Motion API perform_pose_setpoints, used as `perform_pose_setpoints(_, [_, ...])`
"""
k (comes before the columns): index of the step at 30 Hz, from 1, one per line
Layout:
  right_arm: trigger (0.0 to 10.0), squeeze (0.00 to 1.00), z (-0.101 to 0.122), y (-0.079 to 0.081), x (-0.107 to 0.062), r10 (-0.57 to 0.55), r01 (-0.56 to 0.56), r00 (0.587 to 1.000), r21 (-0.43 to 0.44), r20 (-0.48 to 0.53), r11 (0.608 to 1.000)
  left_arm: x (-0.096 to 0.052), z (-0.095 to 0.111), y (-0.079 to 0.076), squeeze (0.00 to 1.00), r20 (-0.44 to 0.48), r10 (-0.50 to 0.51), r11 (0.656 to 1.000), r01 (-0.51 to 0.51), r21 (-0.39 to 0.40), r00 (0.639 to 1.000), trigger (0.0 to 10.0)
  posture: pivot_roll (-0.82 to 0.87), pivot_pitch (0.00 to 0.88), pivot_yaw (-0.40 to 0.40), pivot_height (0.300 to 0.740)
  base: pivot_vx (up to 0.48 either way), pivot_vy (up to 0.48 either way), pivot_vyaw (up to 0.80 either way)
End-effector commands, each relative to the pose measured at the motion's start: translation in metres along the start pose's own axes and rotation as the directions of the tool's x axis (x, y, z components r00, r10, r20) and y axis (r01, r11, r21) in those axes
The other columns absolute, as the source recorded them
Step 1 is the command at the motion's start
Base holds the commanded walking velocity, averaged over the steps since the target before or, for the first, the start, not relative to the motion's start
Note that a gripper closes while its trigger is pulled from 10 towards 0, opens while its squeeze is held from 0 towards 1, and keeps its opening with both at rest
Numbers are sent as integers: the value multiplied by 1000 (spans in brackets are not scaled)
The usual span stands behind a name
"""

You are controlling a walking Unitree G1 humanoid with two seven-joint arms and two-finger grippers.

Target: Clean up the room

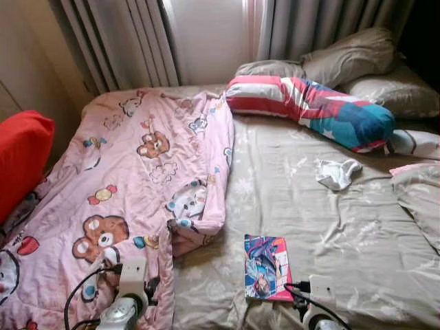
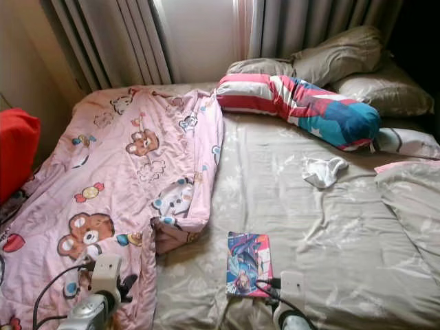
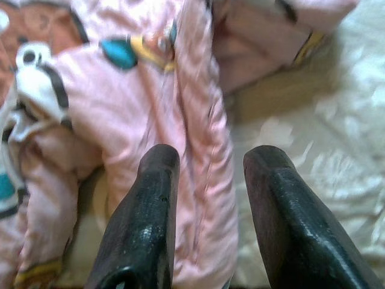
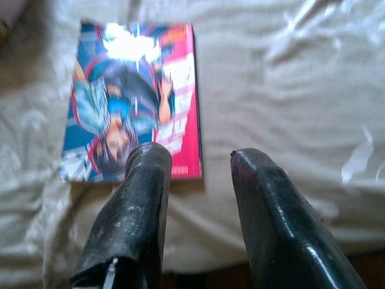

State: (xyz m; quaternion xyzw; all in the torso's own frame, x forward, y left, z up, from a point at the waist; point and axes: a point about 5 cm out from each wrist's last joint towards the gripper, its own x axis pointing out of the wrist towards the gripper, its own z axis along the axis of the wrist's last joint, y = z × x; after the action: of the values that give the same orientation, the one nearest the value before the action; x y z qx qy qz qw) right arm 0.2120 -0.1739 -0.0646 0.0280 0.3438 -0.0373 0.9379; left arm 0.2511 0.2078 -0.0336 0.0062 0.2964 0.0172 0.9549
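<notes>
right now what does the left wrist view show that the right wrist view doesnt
Left wrist view: the left gripper, fingers apart, over the folded edge of the pink cartoon blanket. Right wrist view: the right gripper, fingers apart, just short of the bright comic book, nothing held. Both share the beige bedsheet underneath.

Bed (image 1: 323, 227) takes up most of the scene, covered in a wrinkled beige sheet with a pale floral print. Grey curtains (image 1: 124, 41) hang in folds behind the head of the bed, parted around a bright window (image 1: 206, 38); daylight comes in from there and falls across the sheet. Beige wall (image 1: 27, 62) on the left side. Far right corner beyond the curtains is dark. Two beige pillows (image 1: 357, 55) stacked at the head near the right curtain.
</notes>
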Motion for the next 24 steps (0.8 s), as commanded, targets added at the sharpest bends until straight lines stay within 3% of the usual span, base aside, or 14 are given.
perform_pose_setpoints(1, [10000, 0, 12, 8, 3, 28, -27, 998, -15, 58, 1000, 1, 7, 2, 0, 37, 6, 999, -5, -34, 999, 10000, -59, 59, 65, 740, 0, 0, 0])
perform_pose_setpoints(10, [10000, 0, 34, 13, 7, 49, -39, 986, -64, 161, 997, 4, 20, -7, 0, 121, -17, 998, 25, -60, 993, 10000, -75, 67, 69, 740, 0, 0, 0])
perform_pose_setpoints(15, [10000, 0, 36, 13, 7, 48, -37, 985, -67, 166, 997, 4, 22, -9, 0, 128, -25, 998, 33, -61, 991, 10000, -75, 67, 69, 740, 0, 0, 0])
perform_pose_setpoints(20, [10000, 0, 34, 20, 9, 68, -52, 990, -127, 127, 990, 6, 24, -15, 0, 133, -48, 996, 57, -63, 990, 10000, -72, 66, 69, 725, 0, 0, 0])
perform_pose_setpoints(24, [10000, 0, 29, 24, 8, 82, -68, 991, -132, 106, 989, 5, 21, -14, 0, 125, -48, 996, 56, -64, 991, 10000, -74, 61, 72, 695, 0, 0, 0])
